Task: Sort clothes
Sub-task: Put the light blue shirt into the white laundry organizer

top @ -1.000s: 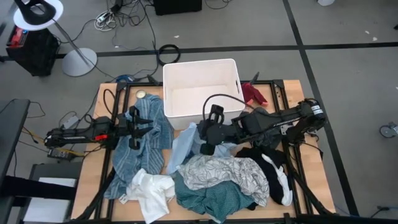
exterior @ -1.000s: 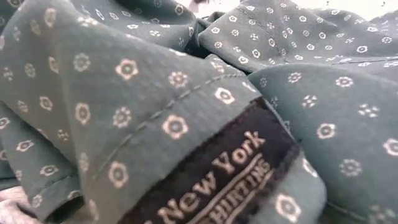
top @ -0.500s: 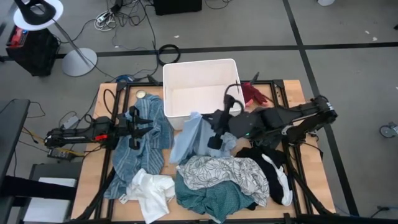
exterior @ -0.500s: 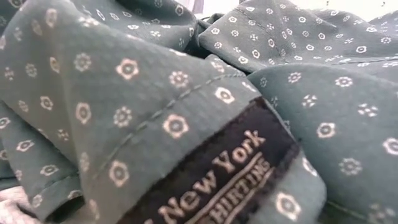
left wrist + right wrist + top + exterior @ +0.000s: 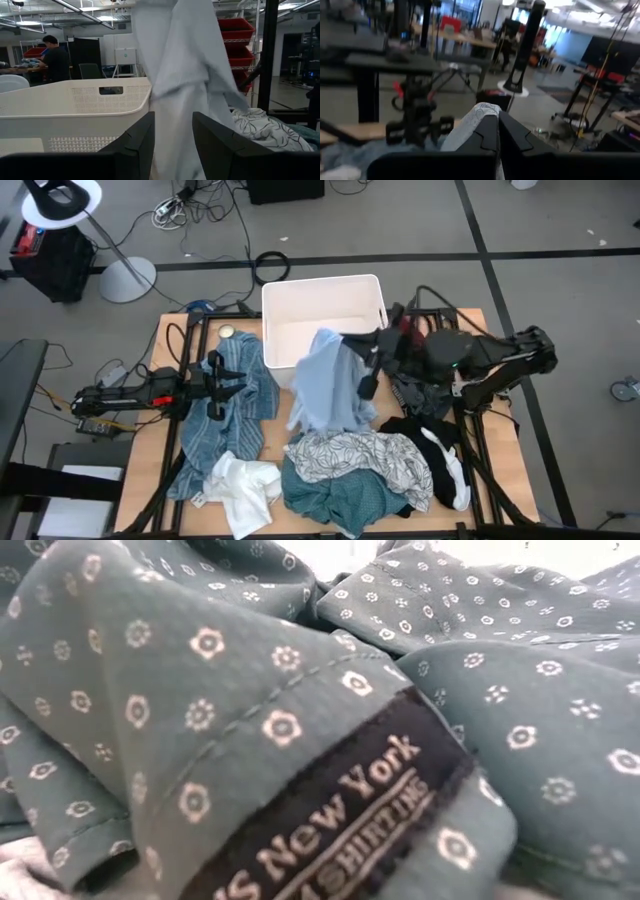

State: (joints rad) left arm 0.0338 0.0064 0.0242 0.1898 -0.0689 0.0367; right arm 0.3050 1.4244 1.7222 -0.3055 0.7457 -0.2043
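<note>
The clothes (image 5: 350, 470) were found heaped across the table, with one light blue garment (image 5: 328, 385) lifted clear of the pile. That garment was pinched in the right gripper (image 5: 366, 360), whose jaws were fully closed on a fold of the cloth; in the right wrist view the fabric (image 5: 470, 127) was seen bunched just beside the closed fingers (image 5: 492, 137). Most of the cloth hung below the jaws, outside the near wall of the white bin (image 5: 275, 310), its hem touching the leaf-print garment (image 5: 365, 455).

The step in hand was judged to be the transfer of this garment into the bin. To be done well, the garment would need to be raised until the hem was clear of the bin wall and the pile, then carried over the bin's middle before the jaws were parted; a release at the wall would probably leave it half out.

The left gripper (image 5: 214, 385) was found waiting over the denim-blue garment (image 5: 225, 415), its jaws standing apart with nothing seen between them in the left wrist view (image 5: 172, 145).

The low view was wholly blocked by the teal garment (image 5: 200, 690) and its label, so nothing of the arms was shown there. How deep the pinch sat in the cloth could not be made out. The black (image 5: 430, 430) and red (image 5: 408, 330) garments were partly hidden beneath the right arm.
</note>
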